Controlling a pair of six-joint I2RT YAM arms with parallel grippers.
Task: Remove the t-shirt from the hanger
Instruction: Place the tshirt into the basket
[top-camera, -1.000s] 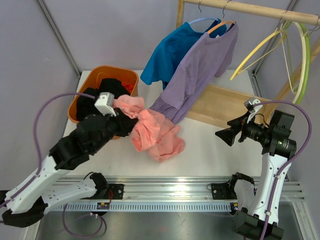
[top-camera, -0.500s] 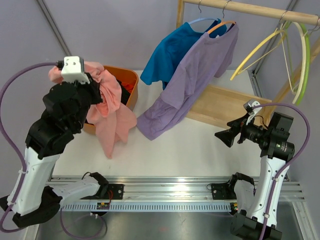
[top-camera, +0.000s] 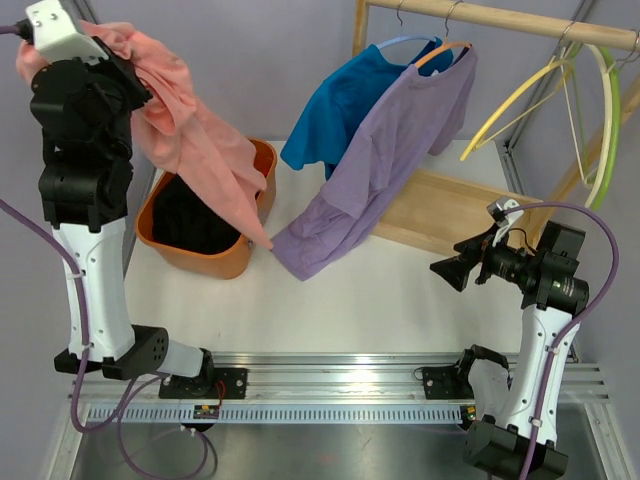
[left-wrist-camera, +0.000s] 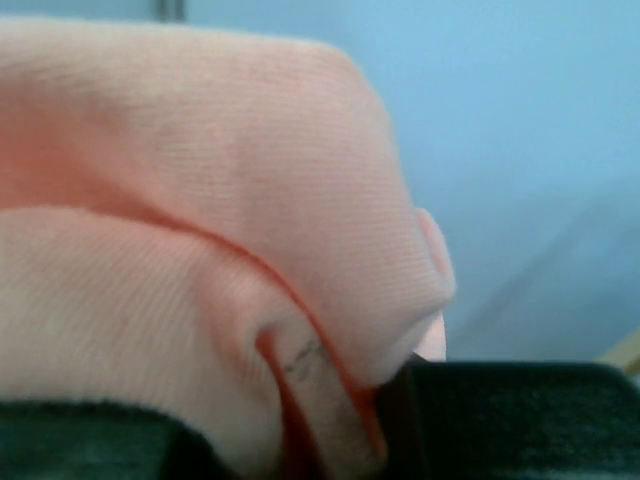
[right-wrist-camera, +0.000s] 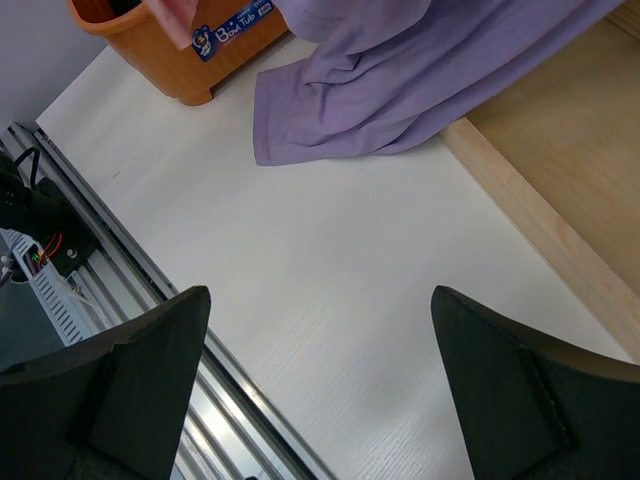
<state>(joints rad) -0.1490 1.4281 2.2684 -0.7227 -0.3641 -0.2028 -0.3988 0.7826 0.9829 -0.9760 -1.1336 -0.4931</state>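
A pink t-shirt (top-camera: 190, 140) hangs from my left gripper (top-camera: 122, 62), which is raised high at the far left and shut on a bunch of its cloth (left-wrist-camera: 200, 200). The shirt is on no hanger, and its hem trails down over the orange basket (top-camera: 205, 258). A purple t-shirt (top-camera: 400, 140) is on an orange hanger (top-camera: 445, 50) on the wooden rail (top-camera: 500, 18), its hem lying on the table (right-wrist-camera: 420, 70). My right gripper (top-camera: 447, 272) is open over bare table (right-wrist-camera: 320, 350), right of the purple hem.
A blue t-shirt (top-camera: 345, 100) hangs on a blue hanger (top-camera: 400, 42) beside the purple one. Empty yellow and green hangers (top-camera: 530, 95) hang at the right. A wooden board (top-camera: 440, 210) forms the rack's base. Dark clothes lie in the basket.
My left arm has swung further up to the top left, lifting the pink t-shirt higher. The right arm has not moved.
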